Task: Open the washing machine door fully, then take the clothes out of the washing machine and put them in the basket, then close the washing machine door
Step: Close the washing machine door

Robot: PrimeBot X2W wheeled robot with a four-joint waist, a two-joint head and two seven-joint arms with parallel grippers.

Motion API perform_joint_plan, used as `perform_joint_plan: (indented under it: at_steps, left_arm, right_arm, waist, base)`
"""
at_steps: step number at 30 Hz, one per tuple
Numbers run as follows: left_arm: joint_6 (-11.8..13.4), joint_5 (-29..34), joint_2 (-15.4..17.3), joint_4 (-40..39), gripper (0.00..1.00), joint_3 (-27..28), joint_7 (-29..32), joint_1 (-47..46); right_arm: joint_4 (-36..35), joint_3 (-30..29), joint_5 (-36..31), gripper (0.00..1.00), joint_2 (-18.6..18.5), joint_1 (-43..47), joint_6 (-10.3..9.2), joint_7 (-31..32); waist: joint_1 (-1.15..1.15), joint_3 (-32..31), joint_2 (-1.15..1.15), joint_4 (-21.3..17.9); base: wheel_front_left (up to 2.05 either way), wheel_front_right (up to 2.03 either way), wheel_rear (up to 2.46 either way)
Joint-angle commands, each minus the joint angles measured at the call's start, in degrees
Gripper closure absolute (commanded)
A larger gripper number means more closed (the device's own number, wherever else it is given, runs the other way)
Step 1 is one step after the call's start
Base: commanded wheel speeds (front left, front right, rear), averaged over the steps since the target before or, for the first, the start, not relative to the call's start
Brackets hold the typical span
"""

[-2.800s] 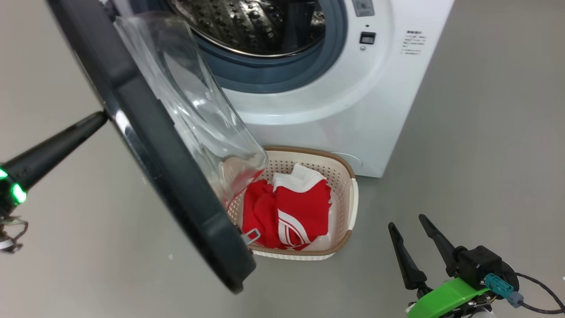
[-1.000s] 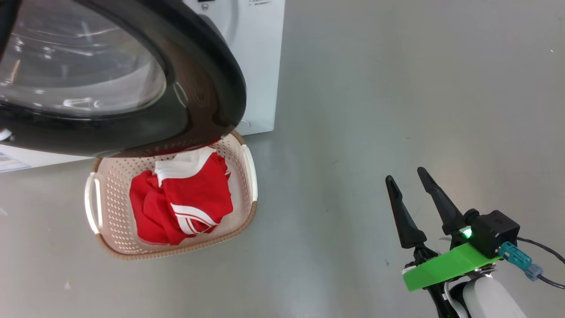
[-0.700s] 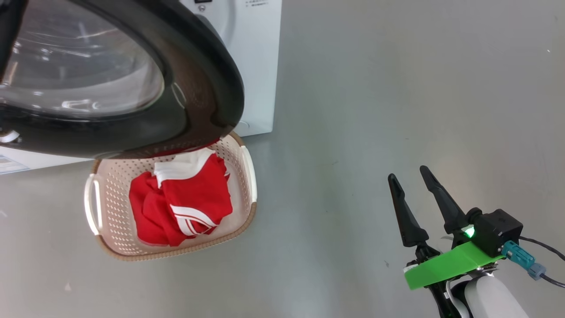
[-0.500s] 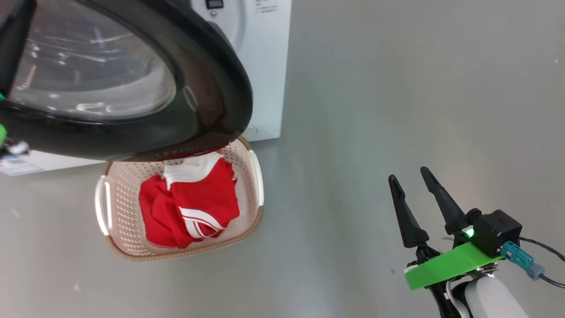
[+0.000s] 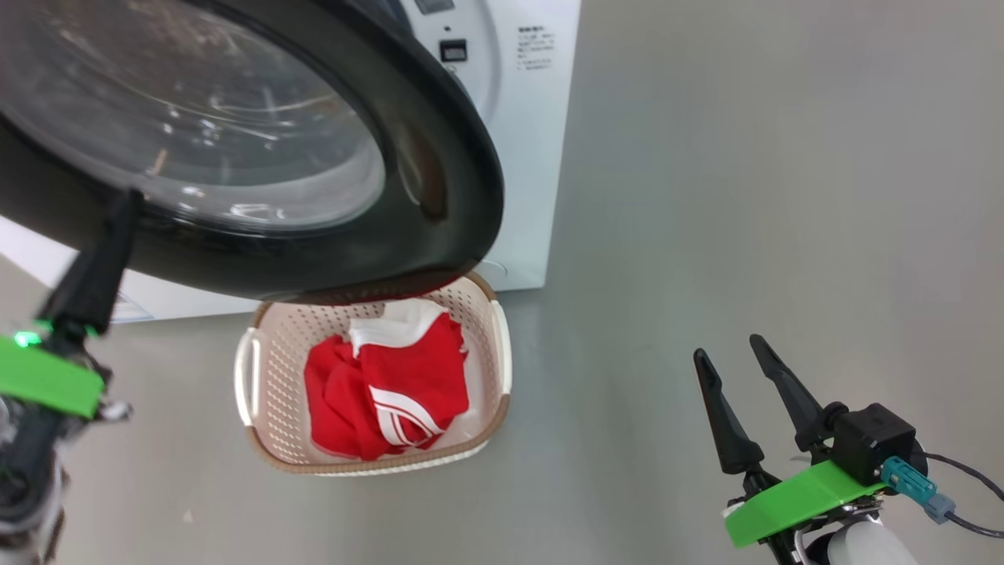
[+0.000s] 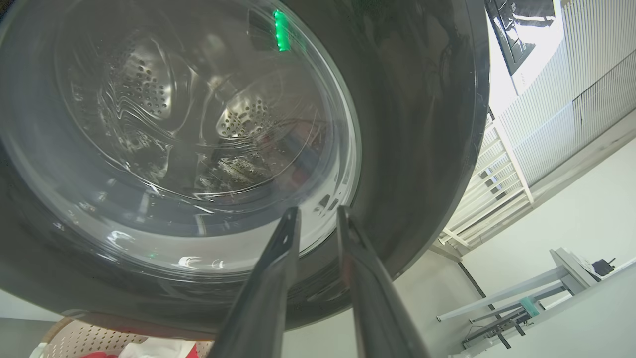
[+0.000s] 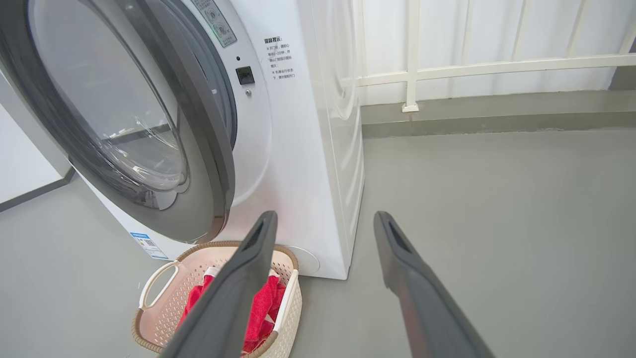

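The washing machine door (image 5: 423,157) hangs a little ajar in front of the white washing machine (image 5: 533,157), with a gap at its free edge in the right wrist view (image 7: 213,164). On the floor below it, the cream basket (image 5: 251,369) holds the red and white clothes (image 5: 376,392). My left gripper (image 5: 118,208) points up at the door's lower black rim. Its fingers stand slightly apart with nothing between them in the left wrist view (image 6: 318,213); I cannot tell whether they touch the door. My right gripper (image 5: 728,347) is open over bare floor to the right of the basket.
Grey floor (image 5: 745,196) stretches to the right of the machine. A white railing (image 7: 412,69) and a wall run behind it. A blue label (image 7: 149,244) sits at the machine's lower corner. A grey table (image 6: 546,283) stands far off.
The door has swung from wide open to nearly shut. The head camera has shifted, and my left gripper now shows at the lower left with its fingers parted. The right gripper stays open.
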Motion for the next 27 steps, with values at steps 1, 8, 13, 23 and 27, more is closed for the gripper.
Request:
perform_joint_plan:
  at_steps: [1, 8, 13, 23, 27]
  left_arm:
    - [-0.39, 0.34, 3.31, -1.23, 0.62, 2.17, -0.68, -0.30]
    - [-0.39, -0.42, 3.31, -0.66, 0.42, 0.25, -5.48, 6.02]
    - [-0.39, 0.08, 3.27, 0.45, 0.11, -0.40, -7.82, 10.48]
    - [-0.39, 0.81, 0.40, 2.68, 0.00, 2.35, -9.34, 19.61]
    - [-0.39, 3.31, -1.44, 3.82, 0.00, 5.34, -9.37, 23.03]
  right_arm:
    - [-1.18, 1.04, -0.11, 0.00, -0.03, 0.10, 0.28, -0.37]
    - [-0.60, 0.69, -0.71, 0.00, -0.03, 2.13, 0.28, -0.37]
    - [-0.39, 0.53, -1.07, 0.00, -0.03, 3.19, 0.28, -0.37]
    - [-0.34, -0.36, -1.52, 0.00, -0.03, 4.80, 0.28, -0.37]
    - [-0.30, -0.74, -1.63, 0.00, -0.03, 5.68, 0.28, -0.37]
  waist:
    - [0.00, -1.38, 0.00, 1.28]
    - [0.00, -3.93, 0.00, 2.89]
    - [0.00, -5.24, 0.00, 3.32]
    - [0.00, -6.67, 0.00, 3.72]
    - [0.00, -7.34, 0.00, 3.92]
  base:
    - [0.00, 0.00, 0.00]
    - [0.00, 0.00, 0.00]
    - [0.00, 0.00, 0.00]
    - [0.00, 0.00, 0.00]
    - [0.00, 0.00, 0.00]
